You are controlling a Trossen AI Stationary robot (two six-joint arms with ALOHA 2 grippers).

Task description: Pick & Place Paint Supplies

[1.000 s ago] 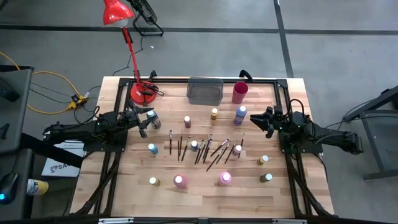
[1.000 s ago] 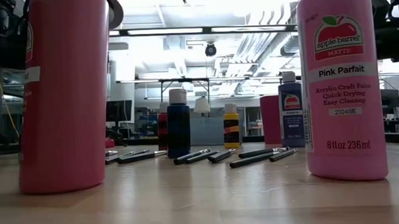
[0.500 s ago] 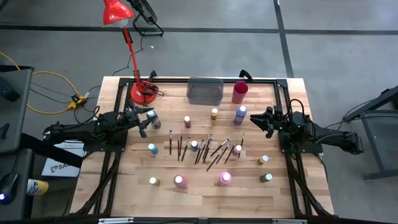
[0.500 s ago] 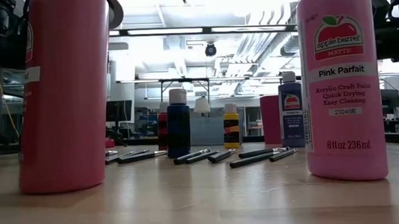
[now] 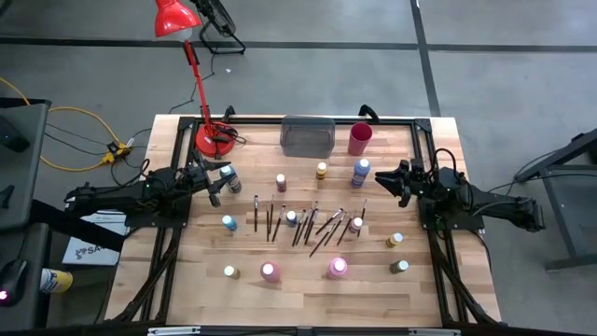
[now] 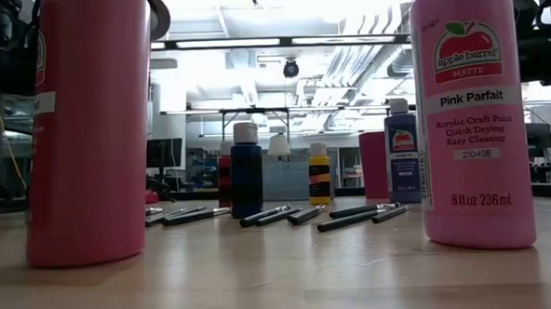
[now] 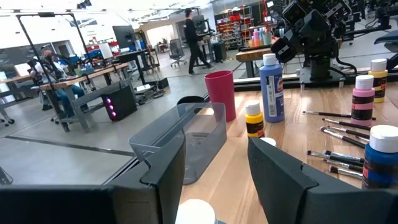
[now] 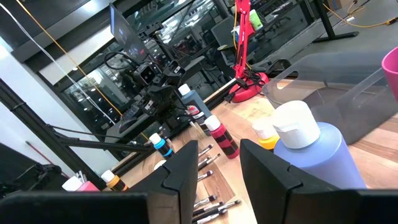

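Jaws spread, the right gripper (image 5: 381, 175) faces the blue paint bottle (image 5: 360, 172) at nine o'clock; an off-centre approach could topple it onto the worktop (image 5: 308, 289).

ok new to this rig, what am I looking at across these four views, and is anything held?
Two robot arms at a wooden table. The overhead view shows everything: left gripper by a white-capped bottle, right gripper by the big blue bottle. Both have their fingers apart and hold nothing. The low view looks across the tabletop past two pink bottles. Each wrist view looks out between that arm's own fingers. Brushes lie mid-table amid small bottles; a grey bin, red cup and red lamp sit at the back.
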